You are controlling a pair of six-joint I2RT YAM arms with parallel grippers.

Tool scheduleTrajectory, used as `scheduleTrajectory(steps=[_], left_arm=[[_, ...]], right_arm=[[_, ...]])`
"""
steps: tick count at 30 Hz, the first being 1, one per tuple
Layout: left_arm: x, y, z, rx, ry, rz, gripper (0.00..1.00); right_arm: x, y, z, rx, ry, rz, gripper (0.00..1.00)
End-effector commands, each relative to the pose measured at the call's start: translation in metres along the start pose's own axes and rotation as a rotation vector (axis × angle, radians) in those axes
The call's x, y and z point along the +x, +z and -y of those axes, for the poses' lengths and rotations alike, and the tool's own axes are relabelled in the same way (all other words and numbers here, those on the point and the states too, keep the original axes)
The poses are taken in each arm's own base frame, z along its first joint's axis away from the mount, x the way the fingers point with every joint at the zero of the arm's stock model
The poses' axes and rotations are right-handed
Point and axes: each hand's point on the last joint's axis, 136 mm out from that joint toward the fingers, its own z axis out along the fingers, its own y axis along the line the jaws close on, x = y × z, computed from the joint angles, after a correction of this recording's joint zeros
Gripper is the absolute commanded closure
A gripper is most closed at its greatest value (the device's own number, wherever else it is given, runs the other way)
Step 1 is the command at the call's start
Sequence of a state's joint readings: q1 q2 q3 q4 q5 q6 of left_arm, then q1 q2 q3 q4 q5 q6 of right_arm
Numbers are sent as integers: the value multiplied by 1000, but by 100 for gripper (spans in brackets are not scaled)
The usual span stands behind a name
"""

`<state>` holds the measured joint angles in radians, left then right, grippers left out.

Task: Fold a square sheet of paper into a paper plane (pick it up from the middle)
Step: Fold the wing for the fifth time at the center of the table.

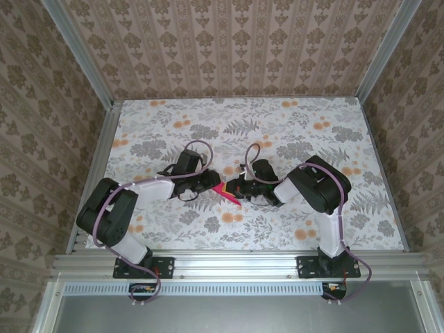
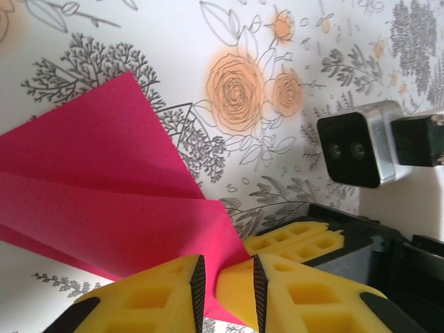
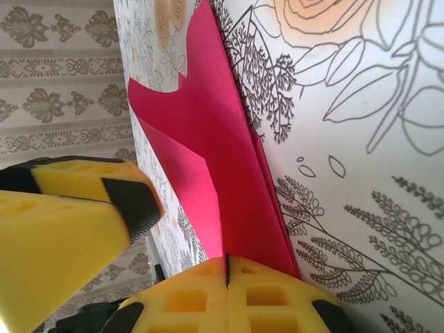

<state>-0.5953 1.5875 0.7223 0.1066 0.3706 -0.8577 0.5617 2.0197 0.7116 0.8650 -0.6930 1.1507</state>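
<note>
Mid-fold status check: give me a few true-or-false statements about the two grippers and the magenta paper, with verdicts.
1. The right gripper is shut on the magenta paper. True.
2. The left gripper has its pads pressed tight together. False: a narrow gap shows between them, with the paper's edge in it.
3. The paper lies as a flat, unfolded square. False: it is creased into overlapping layers that taper towards the right gripper's fingers.
4. Both grippers meet at the paper near the middle of the table. True.
</note>
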Motion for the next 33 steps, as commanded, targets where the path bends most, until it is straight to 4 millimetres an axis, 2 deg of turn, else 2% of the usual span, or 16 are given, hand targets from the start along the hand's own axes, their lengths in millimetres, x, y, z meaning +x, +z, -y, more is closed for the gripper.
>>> scheduleTrajectory(steps=[1, 19, 33], left_arm=[[-4, 3, 7, 21, 30, 5, 73], [-2, 4, 2, 5, 33, 4, 73], [-4, 5, 2, 7, 32, 14, 75]], right_arm=[[-2, 2, 6, 2, 38, -12, 100], [3, 6, 32, 69, 96, -41, 100], [12, -7, 36, 205, -35, -64, 100]])
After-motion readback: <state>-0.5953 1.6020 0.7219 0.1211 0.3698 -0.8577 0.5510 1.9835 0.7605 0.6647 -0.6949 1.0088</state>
